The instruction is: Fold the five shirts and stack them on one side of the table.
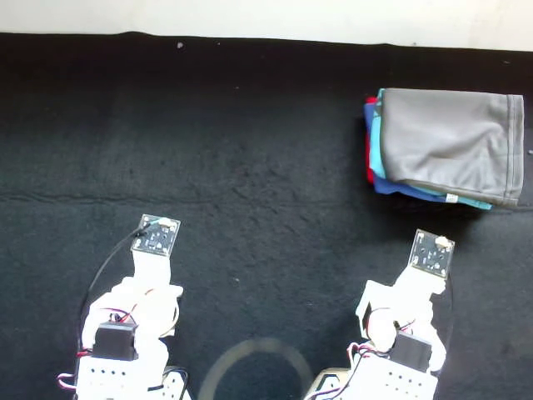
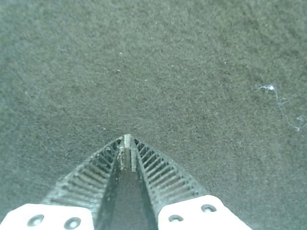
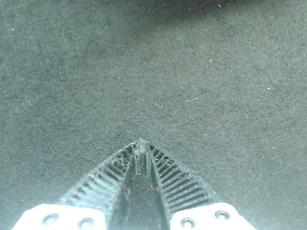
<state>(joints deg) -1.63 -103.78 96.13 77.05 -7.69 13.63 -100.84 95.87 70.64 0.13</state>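
A stack of folded shirts (image 1: 445,150) lies at the far right of the black table (image 1: 250,142), a grey shirt on top, with teal, blue and red edges showing beneath it. The left arm (image 1: 154,267) is drawn back at the near left edge. The right arm (image 1: 416,283) sits at the near right, just in front of the stack. My left gripper (image 2: 127,141) is shut, its tips meeting above bare black cloth. My right gripper (image 3: 142,145) is shut as well, with nothing between its fingers.
A pale wall strip (image 1: 333,21) runs along the table's far edge. A faint ring mark (image 1: 254,367) shows on the cloth between the two arm bases.
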